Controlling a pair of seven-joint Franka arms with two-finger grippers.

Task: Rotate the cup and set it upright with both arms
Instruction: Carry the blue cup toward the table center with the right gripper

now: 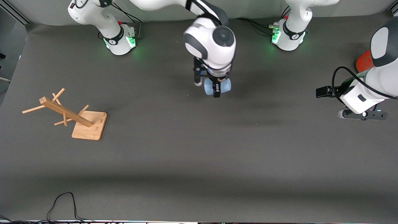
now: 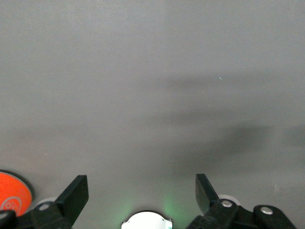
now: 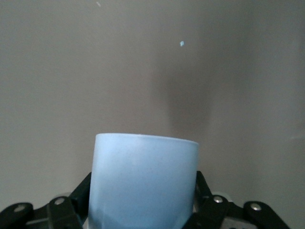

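Holding the cup [image 1: 217, 86] tight, the right gripper [image 1: 216, 90] is hanging over the middle of the grey table [image 1: 199, 161], a little way out from the two arm bases. Its two black fingers [image 3: 204, 190] are squeezing in on the sides of the pale blue cup. The cup is lying on its side between them, not standing up. In the right wrist view the cup [image 3: 143, 183] is filling the space between the fingers, and its smooth blue wall is facing the camera.

The left gripper [image 2: 142, 193] is waiting over the left arm's end of the table. Its fingers [image 2: 76, 193] are spread wide apart, and they are holding nothing. Bare table and a bit of a white arm base are showing between them.

An orange cylinder [image 1: 364, 61] is peeking out by the left arm [image 1: 377, 77].

A wooden rack [image 1: 67, 113] with pegs is sitting on a flat wooden base near the right arm's end of the table, well apart from the cup.

A black cable [image 1: 63, 205] is lying at the table edge nearest the front camera.
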